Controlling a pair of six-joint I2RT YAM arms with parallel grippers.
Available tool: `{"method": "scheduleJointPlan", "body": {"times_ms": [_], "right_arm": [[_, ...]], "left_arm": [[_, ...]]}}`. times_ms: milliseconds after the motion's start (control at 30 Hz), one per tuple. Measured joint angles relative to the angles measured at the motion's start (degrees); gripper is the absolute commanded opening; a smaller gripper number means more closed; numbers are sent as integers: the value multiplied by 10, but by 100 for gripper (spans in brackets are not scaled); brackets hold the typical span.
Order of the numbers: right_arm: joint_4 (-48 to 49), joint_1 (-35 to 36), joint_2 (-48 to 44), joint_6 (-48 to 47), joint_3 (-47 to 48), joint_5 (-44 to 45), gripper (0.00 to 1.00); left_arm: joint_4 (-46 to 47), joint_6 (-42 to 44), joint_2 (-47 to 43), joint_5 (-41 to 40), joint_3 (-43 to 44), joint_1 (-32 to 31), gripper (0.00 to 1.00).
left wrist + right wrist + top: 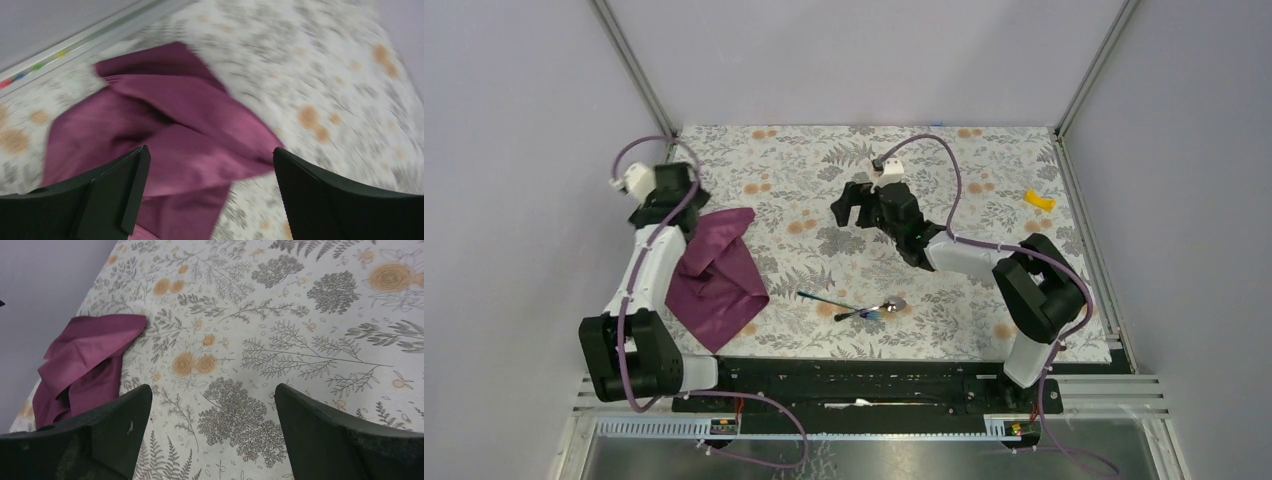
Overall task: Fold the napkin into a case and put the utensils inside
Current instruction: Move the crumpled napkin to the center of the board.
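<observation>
The dark purple napkin (717, 275) lies crumpled and loosely folded over itself at the left of the floral tablecloth; no case shape shows. It covers the left and lower middle of the blurred left wrist view as the napkin (175, 145) and sits at the left edge of the right wrist view as the napkin (82, 357). My left gripper (210, 172) hangs open above it, at the table's far left (662, 190). The utensils lie near the front middle: a silver spoon (879, 308) and a thin bluish-handled piece (826, 299), crossing at their ends. My right gripper (856, 207) is open over bare cloth at the centre back (212, 412).
A small yellow piece (1039, 200) lies at the far right of the tablecloth (944, 270). Metal frame rails run along the table's left and right edges. Grey walls enclose the back and sides.
</observation>
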Motion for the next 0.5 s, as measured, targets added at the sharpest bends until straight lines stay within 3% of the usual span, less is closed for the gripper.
{"method": "scheduleJointPlan", "body": {"times_ms": [133, 367, 433, 500], "right_arm": [[19, 2, 16, -20, -8, -30, 100], [6, 1, 83, -41, 36, -83, 100], [3, 1, 93, -42, 43, -95, 100], [-1, 1, 94, -44, 43, -104, 100]], "left_arm": [[-27, -56, 7, 25, -42, 115, 99], [-17, -111, 64, 97, -102, 179, 98], [4, -119, 87, 121, -108, 186, 85], [28, -126, 107, 156, -108, 186, 63]]}}
